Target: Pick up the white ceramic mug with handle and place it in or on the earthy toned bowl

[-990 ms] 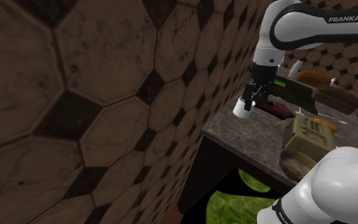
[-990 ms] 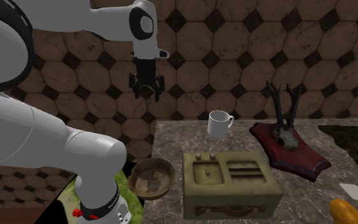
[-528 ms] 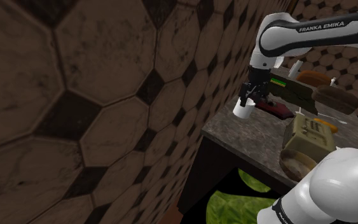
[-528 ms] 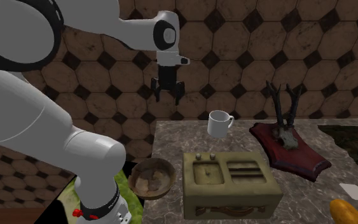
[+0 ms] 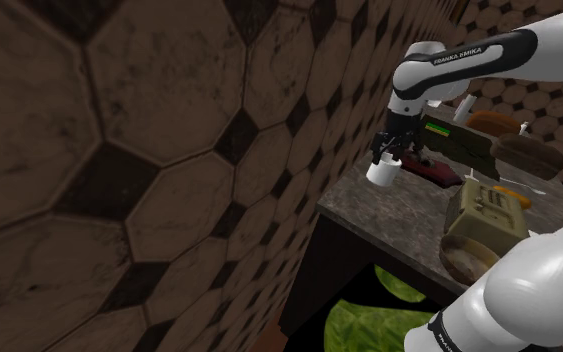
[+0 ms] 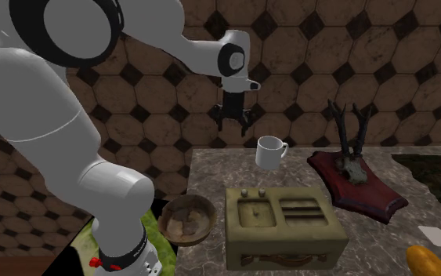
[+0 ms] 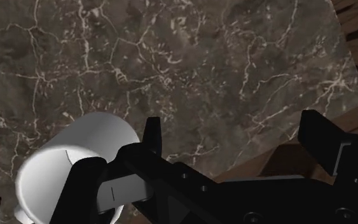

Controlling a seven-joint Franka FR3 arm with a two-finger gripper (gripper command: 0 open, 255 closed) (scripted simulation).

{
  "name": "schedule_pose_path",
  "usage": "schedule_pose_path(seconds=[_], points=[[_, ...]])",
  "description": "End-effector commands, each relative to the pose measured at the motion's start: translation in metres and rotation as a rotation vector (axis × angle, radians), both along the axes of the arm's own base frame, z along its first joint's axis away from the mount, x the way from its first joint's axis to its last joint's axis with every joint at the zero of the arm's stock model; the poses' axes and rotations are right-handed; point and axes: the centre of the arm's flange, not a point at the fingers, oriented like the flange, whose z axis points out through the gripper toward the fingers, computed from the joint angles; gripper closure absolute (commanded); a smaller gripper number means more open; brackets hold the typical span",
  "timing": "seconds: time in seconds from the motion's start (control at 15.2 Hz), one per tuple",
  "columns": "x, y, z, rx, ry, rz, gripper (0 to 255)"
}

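Second ext. view is giving the whole layout: white mug (image 6: pixel 269 151) standing upright at the far side of the marble surface (image 6: pixel 211 168), and brown bowl (image 6: pixel 186 219) sitting at the near left edge, well apart from it. An olive box (image 6: pixel 283 226) is sitting just right of the bowl, w/ an antler plaque (image 6: pixel 357 179) farther right. That view is showing the jaws hanging above & left of the mug. Shoulder view is placing them right over the mug (image 5: pixel 382 172). Wrist view is settling their state: fingers (image 7: pixel 317 137) standing wide apart, gripping nothing, mug (image 7: pixel 75 165) lying outside the gap, beside one finger.
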Motion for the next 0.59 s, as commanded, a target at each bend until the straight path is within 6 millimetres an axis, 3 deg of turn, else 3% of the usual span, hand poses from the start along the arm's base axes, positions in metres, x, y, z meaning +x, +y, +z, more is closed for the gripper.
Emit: schedule_pose_path(seconds=[0.0,0.53], points=[[0.013,-0.022,-0.008,-0.002,-0.013,-0.013,0],[0.049,-0.108,-0.041,-0.005,-0.06,-0.064,0]])
